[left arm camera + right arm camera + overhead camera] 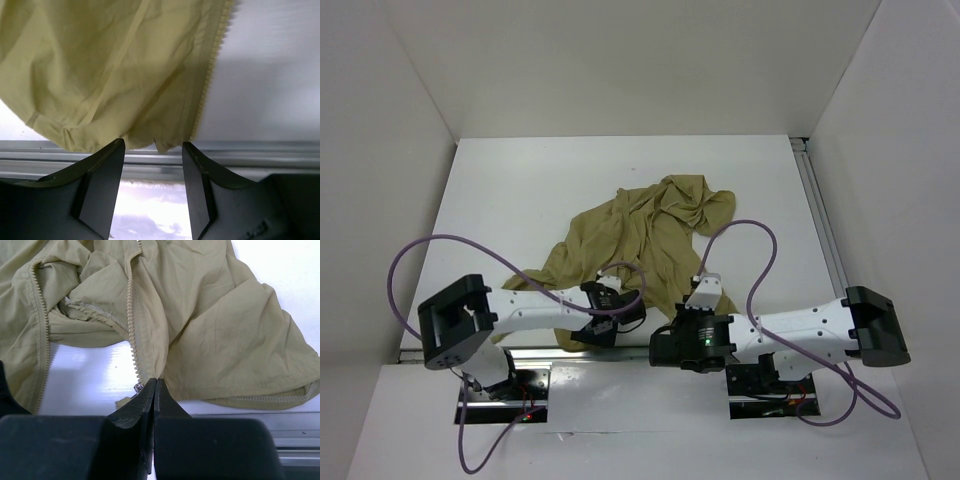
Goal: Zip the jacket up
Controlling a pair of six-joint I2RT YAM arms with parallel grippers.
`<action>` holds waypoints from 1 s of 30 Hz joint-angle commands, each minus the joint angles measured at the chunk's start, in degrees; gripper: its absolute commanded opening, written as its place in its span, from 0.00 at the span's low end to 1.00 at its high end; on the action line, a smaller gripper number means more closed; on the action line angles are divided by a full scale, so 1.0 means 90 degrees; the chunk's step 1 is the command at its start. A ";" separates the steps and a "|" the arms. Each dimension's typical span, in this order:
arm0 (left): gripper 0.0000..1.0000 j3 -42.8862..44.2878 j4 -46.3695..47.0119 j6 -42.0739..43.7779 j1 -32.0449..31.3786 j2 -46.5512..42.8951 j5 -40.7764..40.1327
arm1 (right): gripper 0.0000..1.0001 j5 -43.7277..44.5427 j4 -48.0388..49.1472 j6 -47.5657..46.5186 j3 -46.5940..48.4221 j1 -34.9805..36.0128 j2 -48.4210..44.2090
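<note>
The olive-tan jacket point(645, 230) lies crumpled and unzipped in the middle of the white table. My right gripper point(156, 382) is shut on the jacket's near bottom edge, right beside the zipper teeth point(131, 325). A small metal slider point(139, 386) shows just left of its tips. In the top view this gripper point(708, 295) is at the jacket's near right corner. My left gripper point(152, 147) is open and empty, just short of the jacket's hem point(100, 135). A second line of zipper teeth point(210, 75) runs ahead of it. In the top view the left gripper point(603, 322) is at the near left hem.
A metal rail point(250, 155) runs along the table's near edge under both grippers, and another rail point(820, 220) runs along the right side. White walls enclose the table. Purple cables point(420, 250) loop above the arms.
</note>
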 commanded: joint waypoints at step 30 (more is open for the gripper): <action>0.62 0.0779 0.0053 0.0271 0.0172 0.0005 -0.0508 | 0.00 0.0217 0.0030 0.0364 -0.0393 0.0069 -0.0226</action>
